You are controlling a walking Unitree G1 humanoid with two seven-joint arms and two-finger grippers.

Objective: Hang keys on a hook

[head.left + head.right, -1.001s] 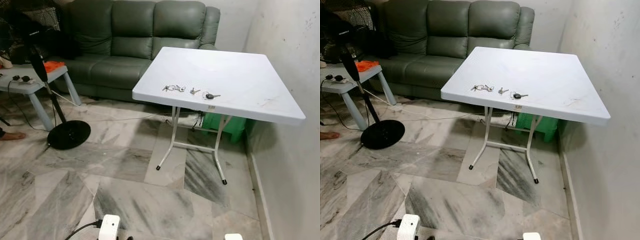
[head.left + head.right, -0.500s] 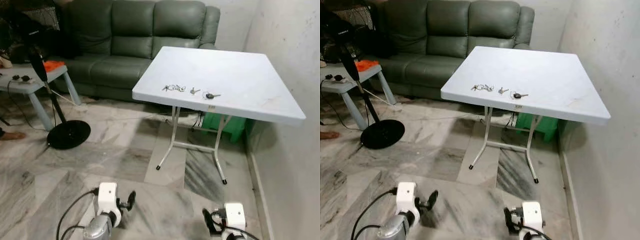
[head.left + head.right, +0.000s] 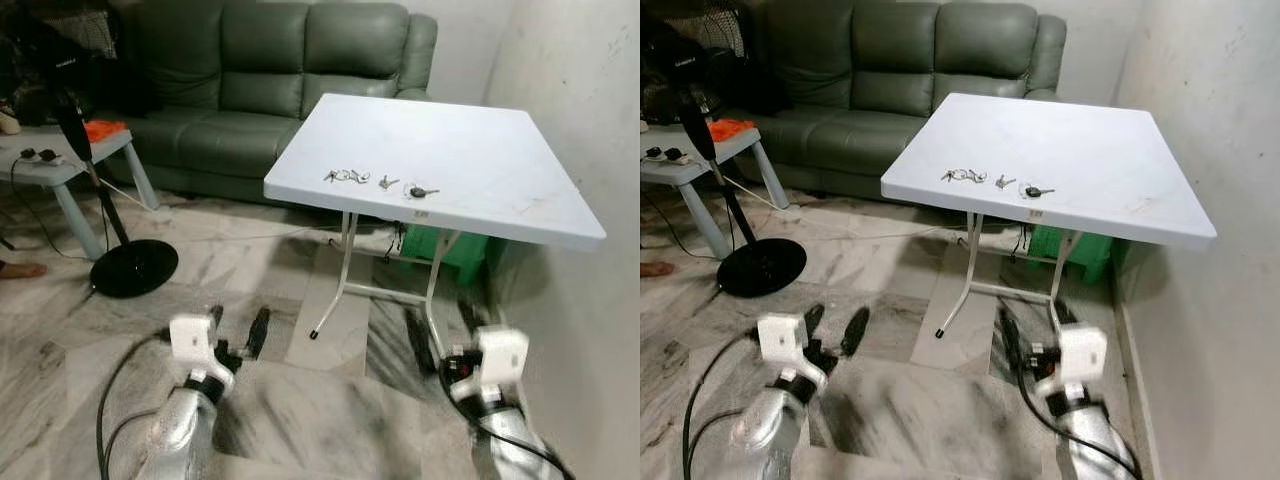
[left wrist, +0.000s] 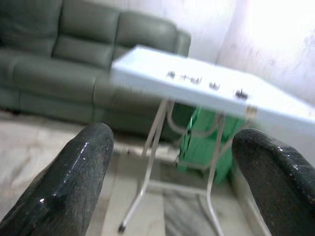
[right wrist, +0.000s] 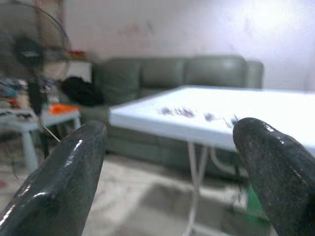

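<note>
Both my arms have risen into view within the last second, and each tool now hangs just above tabletop height, short of the white counter (image 3: 500,180). My left tool (image 3: 238,334) sits at 7 o'clock in the head view, my right tool (image 3: 420,345) at 5 o'clock; both are spread wide and empty, as the parted fingers (image 4: 74,182) show at the wrist. I judge this the reach getting under way, with nothing grasped yet.

The keys (image 3: 347,176) lie flat near the counter's front edge, at about 12 o'clock from me, strung out in a loose row with a small key (image 3: 388,182) and a black-headed key (image 3: 423,191). The row's long axis runs 9 to 3 o'clock; the black-headed key's blade points toward 3. No hook is visible from here.
</note>
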